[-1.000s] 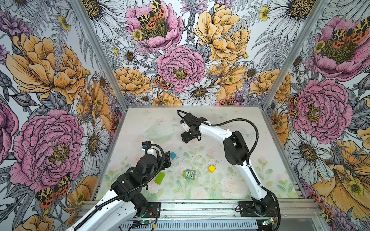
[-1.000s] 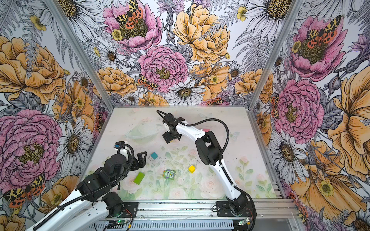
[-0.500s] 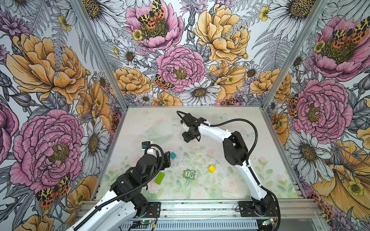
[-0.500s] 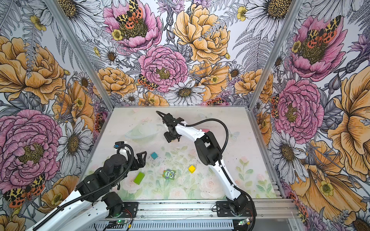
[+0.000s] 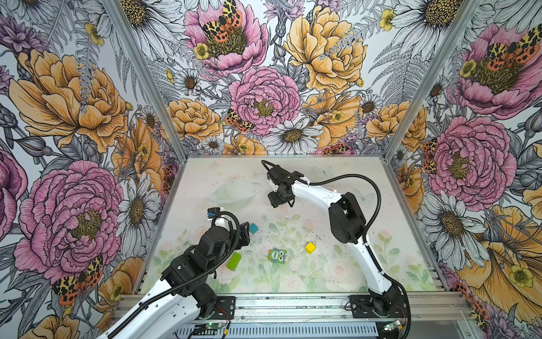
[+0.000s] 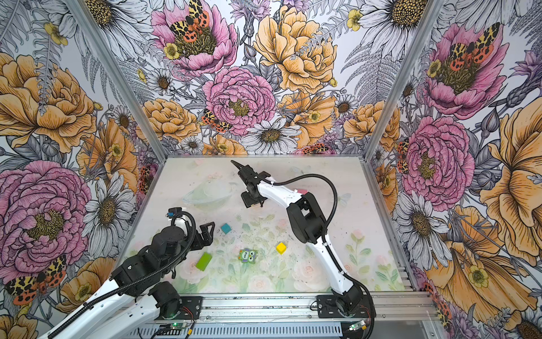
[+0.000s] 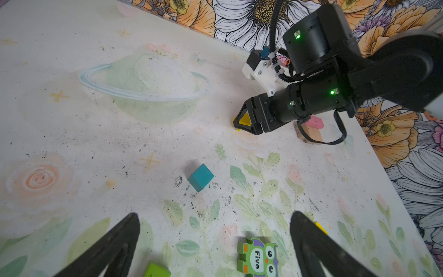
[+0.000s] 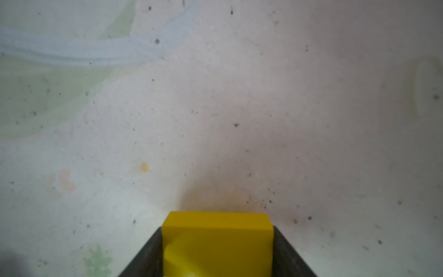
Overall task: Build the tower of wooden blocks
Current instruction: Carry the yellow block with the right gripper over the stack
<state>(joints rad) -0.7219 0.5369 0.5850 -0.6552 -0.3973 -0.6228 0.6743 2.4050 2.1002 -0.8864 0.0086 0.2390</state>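
Note:
My right gripper is shut on a yellow block, low over the back middle of the table; in both top views it points down. Behind that arm stands the tower, a tan block with a pink piece on top. My left gripper hangs open at the front left with nothing in it. Before it lie a teal cube, a lime-green block, an owl-printed block and a yellow cube.
Flowered walls close in the table on three sides, and a metal rail runs along the front edge. The right arm's elbow hangs over the table's right middle. A painted ringed planet marks the back left.
The right gripper's jaws have narrowed onto the yellow block and it has shifted only slightly. The left arm and the loose blocks have stayed put.

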